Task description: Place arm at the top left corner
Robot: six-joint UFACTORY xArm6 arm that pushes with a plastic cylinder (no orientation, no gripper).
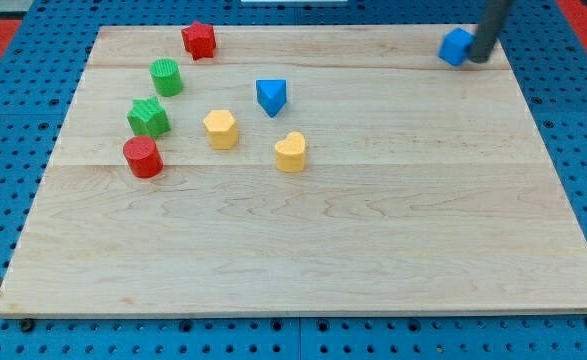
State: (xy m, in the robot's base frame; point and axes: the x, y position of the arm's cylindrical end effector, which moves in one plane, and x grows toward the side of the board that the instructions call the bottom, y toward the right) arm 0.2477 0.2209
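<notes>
My tip (pixel 480 58) is at the board's top right corner, touching the right side of a blue cube (pixel 456 46). The dark rod rises from it out of the view's top. The top left corner of the wooden board (pixel 108 35) is far to the tip's left. The block nearest that corner is a red star (pixel 199 40). Below it lie a green cylinder (pixel 166 77), a green star (pixel 148 117) and a red cylinder (pixel 143 157).
A yellow hexagon (pixel 221 129), a blue triangle-shaped block (pixel 271 96) and a yellow heart (pixel 291 152) lie near the board's middle left. A blue pegboard (pixel 3 150) surrounds the board on all sides.
</notes>
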